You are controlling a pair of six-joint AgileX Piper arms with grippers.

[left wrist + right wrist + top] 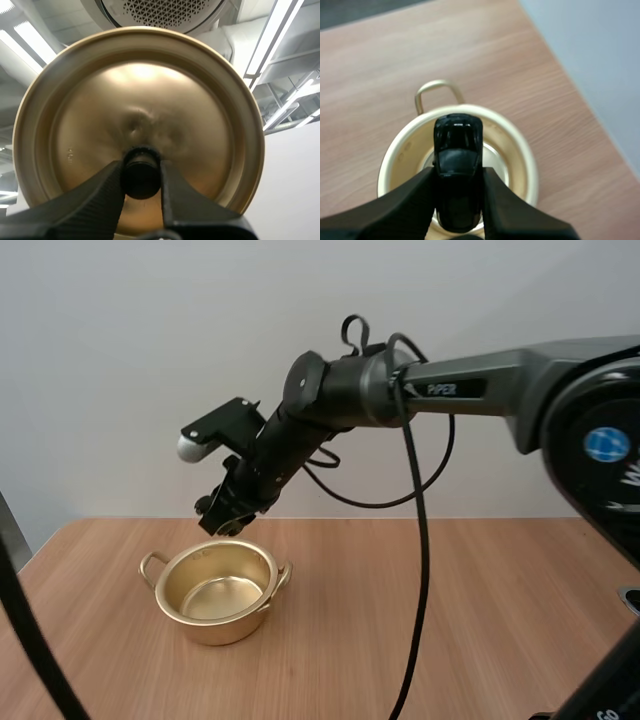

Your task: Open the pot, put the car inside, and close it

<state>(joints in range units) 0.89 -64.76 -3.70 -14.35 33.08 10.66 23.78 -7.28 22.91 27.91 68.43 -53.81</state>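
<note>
Right tool grips the toy car over the pot; left tool grips the lid. An off-centre release could hit the rim.

Gold pot, lid — black car

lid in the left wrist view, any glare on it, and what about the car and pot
Left wrist view: the lid has a broad soft glare on its dome, its knob dark. Right wrist view: the black car shows faint reflections on its glossy top. High view: the pot gleams inside and casts little shadow on the table.
</note>
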